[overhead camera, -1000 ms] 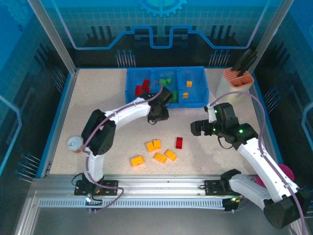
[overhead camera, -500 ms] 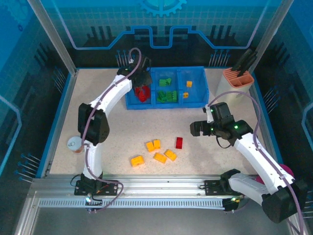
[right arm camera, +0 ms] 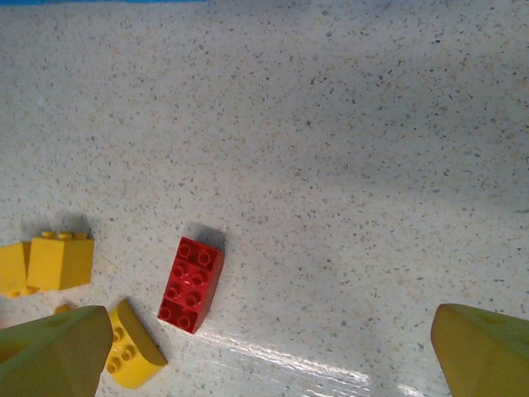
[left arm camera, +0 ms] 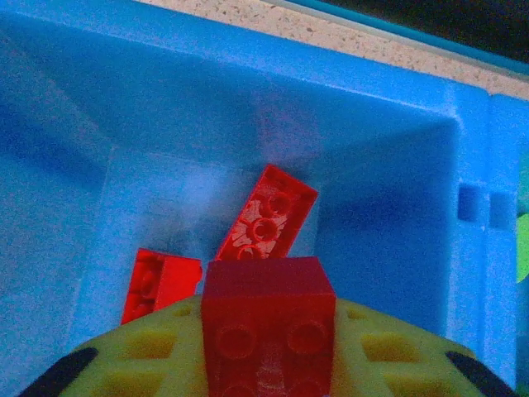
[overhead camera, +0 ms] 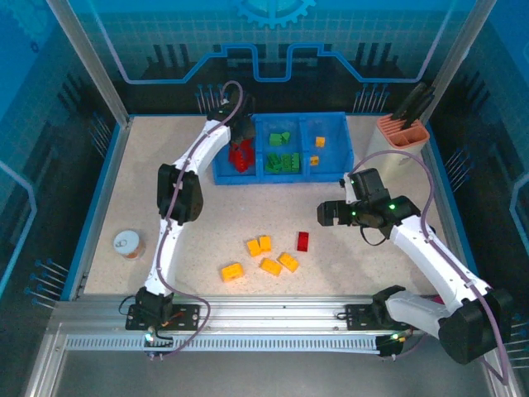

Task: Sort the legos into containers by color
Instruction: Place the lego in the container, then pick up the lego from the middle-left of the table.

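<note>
The tray (overhead camera: 331,175) sits at the far middle of the surface (overhead camera: 165,190), its three compartments side by side. The left claw (overhead camera: 240,133) hangs over the leftmost compartment (left arm camera: 149,124), gripping a square brick (left arm camera: 268,318) above two bricks (left arm camera: 266,217) lying inside. Near the front, five loose bricks (overhead camera: 270,266) cluster. An oblong brick (overhead camera: 302,241) lies just right of them, and the right claw (overhead camera: 328,215), fingers spread, is behind and right of it. A can (overhead camera: 128,243) stands far left.

Left pincer (overhead camera: 240,142) tight on lego (left arm camera: 266,318), right pincer (right arm camera: 270,327) wide

Robot lab cell: aluminium rail (overhead camera: 264,318), blue printed backdrop (overhead camera: 273,41).
</note>
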Robot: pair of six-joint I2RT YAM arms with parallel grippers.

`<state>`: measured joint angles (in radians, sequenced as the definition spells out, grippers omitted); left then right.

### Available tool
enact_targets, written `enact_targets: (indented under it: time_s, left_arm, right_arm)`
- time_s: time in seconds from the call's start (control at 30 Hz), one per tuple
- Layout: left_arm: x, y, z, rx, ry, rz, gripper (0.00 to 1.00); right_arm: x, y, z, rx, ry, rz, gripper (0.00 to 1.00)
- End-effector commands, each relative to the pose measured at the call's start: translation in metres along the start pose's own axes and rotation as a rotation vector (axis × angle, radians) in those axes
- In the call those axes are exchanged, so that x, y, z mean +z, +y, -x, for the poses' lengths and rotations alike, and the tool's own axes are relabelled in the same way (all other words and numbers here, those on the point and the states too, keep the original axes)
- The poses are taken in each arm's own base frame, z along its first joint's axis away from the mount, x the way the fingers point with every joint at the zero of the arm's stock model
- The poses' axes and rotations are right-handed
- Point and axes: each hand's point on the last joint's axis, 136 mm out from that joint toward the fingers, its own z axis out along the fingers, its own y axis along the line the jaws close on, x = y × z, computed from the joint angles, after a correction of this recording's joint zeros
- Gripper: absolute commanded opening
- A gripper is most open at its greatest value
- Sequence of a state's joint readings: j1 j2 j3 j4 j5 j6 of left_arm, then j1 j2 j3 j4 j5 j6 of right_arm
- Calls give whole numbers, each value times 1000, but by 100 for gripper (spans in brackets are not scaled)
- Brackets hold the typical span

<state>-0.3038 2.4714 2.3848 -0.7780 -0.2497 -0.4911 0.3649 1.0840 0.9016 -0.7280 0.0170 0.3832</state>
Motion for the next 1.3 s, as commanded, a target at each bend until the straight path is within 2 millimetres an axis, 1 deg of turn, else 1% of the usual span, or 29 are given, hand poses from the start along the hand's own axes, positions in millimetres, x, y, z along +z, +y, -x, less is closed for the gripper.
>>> enact_targets:
  time_s: [0.0,0.13,0.2,0.3,0.4,0.47,0.57,0.63,0.73,0.77,0.83,0.93,1.0,1.07,1.1,1.13,1.27]
  left_arm:
    - [-14,-3,2,29,20,-21,47]
    - [-34,1,7,54,-7,-18,56]
    - [-45,5,5,55,-10,-15,57]
    - [-69,5,-5,47,8,-36,53]
    - [-105,-2,-25,129,-13,-7,52]
    - [-127,-7,-49,211,-4,26,53]
    - [-152,-18,-104,269,59,1,53]
    - [-165,-26,-147,296,102,-14,53]
    - [-179,-40,-205,309,151,-37,53]
    - [-183,-43,-221,306,162,-37,53]
    - [-189,-55,-256,303,193,-55,53]
    - [-194,-69,-296,311,226,-62,53]
    - [-194,-80,-321,328,251,-70,54]
    - [-190,-88,-340,357,268,-64,55]
    - [-187,-91,-347,371,275,-54,58]
    - [-184,-94,-354,387,282,-47,62]
    - [-169,-97,-369,425,306,-14,62]
  right_arm:
    - [1,0,1,53,-13,11,100]
    - [-5,-2,4,33,-28,-7,100]
    - [-9,-3,8,16,-40,-17,100]
    - [-18,-3,16,-11,-69,-28,100]
    - [-27,-4,24,-34,-108,-34,100]
    - [-34,-6,31,-37,-136,-41,100]
    - [-47,-14,41,-1,-195,-52,100]
    - [-59,-19,49,45,-250,-27,100]
    - [-73,-21,58,74,-303,31,100]
    - [-75,-21,59,71,-307,45,100]
    - [-75,-24,61,68,-298,45,100]
    - [-74,-28,62,84,-282,42,100]
    - [-74,-25,62,96,-287,65,100]
    - [-73,-22,62,105,-292,86,100]
    - [-73,-21,61,107,-290,95,100]
    - [-72,-20,59,106,-288,101,100]
    - [-69,-20,52,107,-272,107,100]
